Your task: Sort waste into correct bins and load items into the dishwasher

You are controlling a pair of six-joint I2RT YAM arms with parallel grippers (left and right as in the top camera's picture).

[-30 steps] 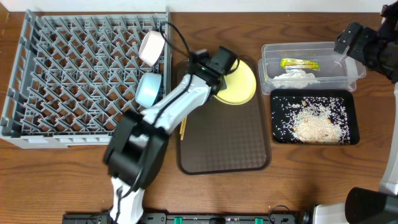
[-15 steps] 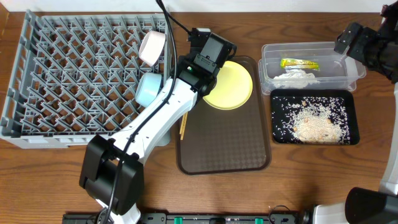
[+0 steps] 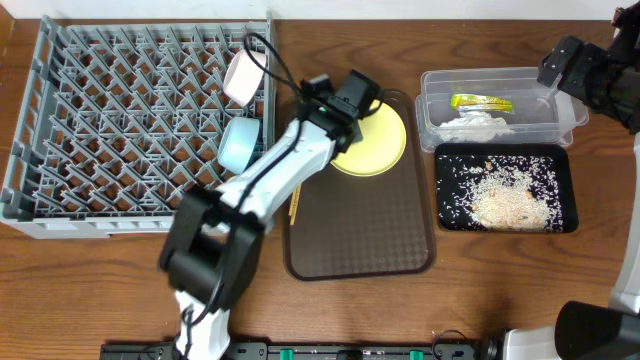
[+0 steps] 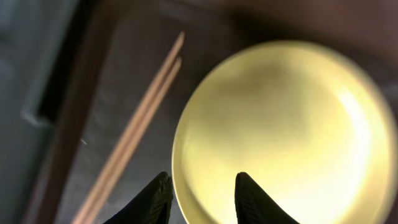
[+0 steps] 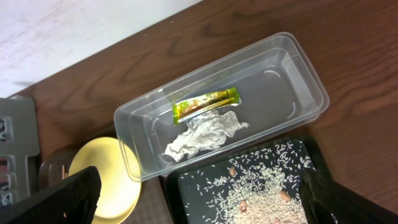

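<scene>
Foil wrapper [image 5: 205, 104] and crumpled paper [image 5: 205, 138] in clear tub [image 5: 292, 68], rice [image 3: 505, 200] in black tray [image 3: 566, 170]; left fingers [image 4: 158, 199] and right fingers [image 5: 74, 196] spread

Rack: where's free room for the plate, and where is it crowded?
The rack's left and middle rows are bare. Its right edge is crowded: pink bowl, blue bowl, left arm across the lower-right corner. The brown tray is bare below the plate, except chopsticks at its left edge.

The wooden worktop [image 3: 100, 290] carries four things. Grey rack [image 3: 80, 222] on the left, brown tray [image 3: 360, 235] centre. Clear tub [image 3: 500, 75] just beside black tray [image 3: 562, 216], right.
</scene>
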